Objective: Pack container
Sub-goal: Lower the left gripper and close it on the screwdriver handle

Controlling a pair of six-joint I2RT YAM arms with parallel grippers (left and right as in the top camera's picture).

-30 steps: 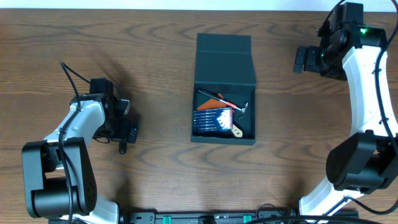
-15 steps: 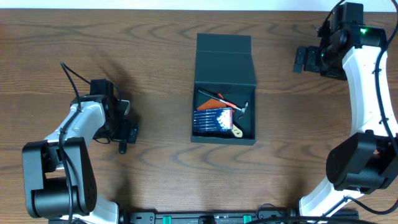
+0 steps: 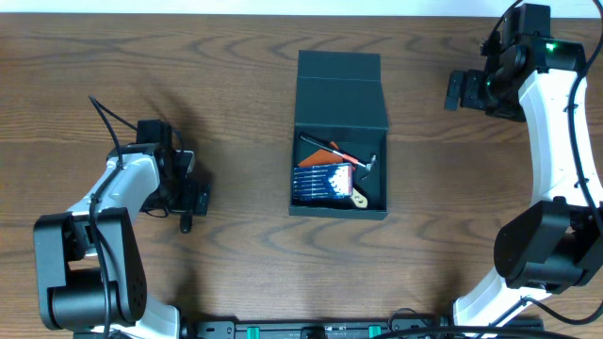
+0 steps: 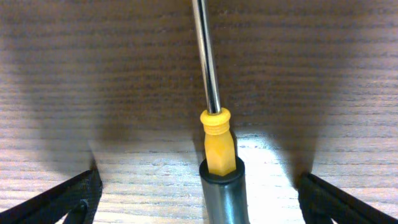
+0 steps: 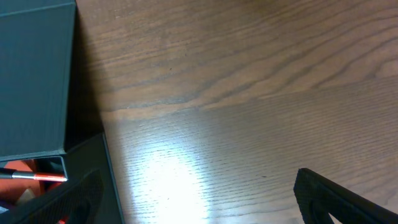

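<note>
The container (image 3: 339, 141) is a dark teal-black box in the middle of the table, its flap lid (image 3: 340, 89) folded back. Inside lie a blue-and-white bit case (image 3: 323, 183), a red-handled tool (image 3: 332, 149) and a small hammer (image 3: 368, 164). My left gripper (image 3: 191, 198) is low over the table at the left, open. Its fingers (image 4: 62, 199) stand wide on either side of a screwdriver (image 4: 217, 155) with a chrome shaft, yellow collar and dark handle, not touching it. My right gripper (image 3: 459, 91) is open and empty, right of the lid.
The box's right wall and lid (image 5: 37, 81) fill the left of the right wrist view, with bare wood to their right. A dark end of the screwdriver (image 3: 186, 224) sticks out below the left gripper in the overhead view.
</note>
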